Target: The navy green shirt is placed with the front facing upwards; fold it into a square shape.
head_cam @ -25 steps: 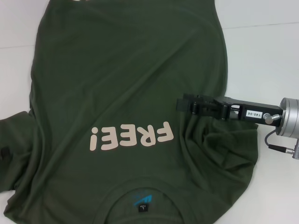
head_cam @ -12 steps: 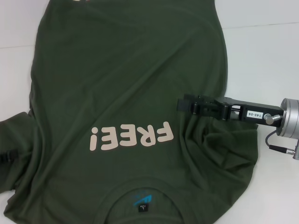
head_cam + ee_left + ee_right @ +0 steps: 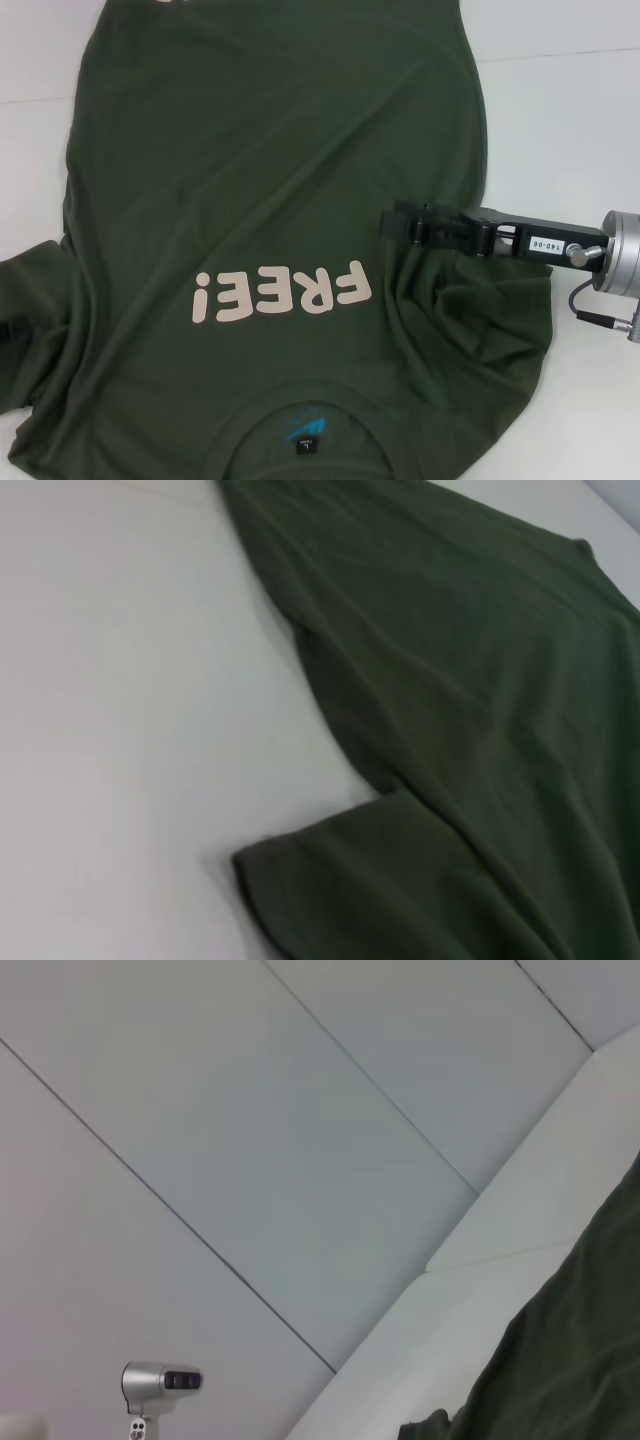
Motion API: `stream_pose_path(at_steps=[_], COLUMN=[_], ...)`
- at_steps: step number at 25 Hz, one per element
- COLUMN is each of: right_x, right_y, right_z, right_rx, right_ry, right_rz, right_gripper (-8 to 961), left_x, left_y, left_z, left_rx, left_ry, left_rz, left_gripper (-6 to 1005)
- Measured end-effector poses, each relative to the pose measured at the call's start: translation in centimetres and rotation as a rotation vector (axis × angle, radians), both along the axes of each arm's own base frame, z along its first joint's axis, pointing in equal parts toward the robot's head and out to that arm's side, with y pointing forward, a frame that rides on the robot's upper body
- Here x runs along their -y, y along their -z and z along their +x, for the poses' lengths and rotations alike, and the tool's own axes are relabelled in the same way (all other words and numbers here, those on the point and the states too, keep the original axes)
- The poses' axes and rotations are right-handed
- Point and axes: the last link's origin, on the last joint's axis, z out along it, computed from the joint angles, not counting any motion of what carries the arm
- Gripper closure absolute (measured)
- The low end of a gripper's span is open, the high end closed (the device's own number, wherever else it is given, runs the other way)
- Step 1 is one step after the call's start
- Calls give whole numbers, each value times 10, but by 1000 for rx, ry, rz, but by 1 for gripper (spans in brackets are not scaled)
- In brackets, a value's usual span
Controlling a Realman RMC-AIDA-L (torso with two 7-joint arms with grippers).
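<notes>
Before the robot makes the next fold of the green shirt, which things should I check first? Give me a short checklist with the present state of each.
1. Navy green shirt lies front up, "FREE!" lettering visible: ok.
2. Shirt spread flat: not ok; cloth is bunched and wrinkled under the right end effector.
3. Right end effector at the shirt's right-hand edge near the sleeve: ok.
4. Right end effector has actually gripped cloth: cannot tell.
5. Left end effector position: at the left sleeve; its fingertips show at the left edge of the head view, and its wrist view shows the left sleeve and much of the shirt's body on the white table.
6. Neck label and collar on the near side: ok.
</notes>
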Motion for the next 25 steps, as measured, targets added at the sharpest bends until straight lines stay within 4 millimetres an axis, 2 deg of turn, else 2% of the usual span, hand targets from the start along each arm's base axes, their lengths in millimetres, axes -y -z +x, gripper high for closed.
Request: stream_pose_path(at_steps=[1,7,12,15,25], right_x=[0,0,1,2,2], right_y=[0,-1,-1,-2,-3], right_z=[0,0,0,0,1], right_rx=[-2,-7,-12,-17,-21], right_ry=[1,3,0,0,3], right_rz=[2,5,2,3,8], right_gripper=[39,39,39,39,39], left_x=[0,-2,-3,-3,-3], left_y=[-1,-1,1,1,1], left_z=[0,0,1,1,6], left_rx=[1,-12,-15,-16,11], left_ry=[-6,-14,-9,-8,1], left_rz=[4,-6,-16,-16,-24], left_gripper=[193,385,594,819,954])
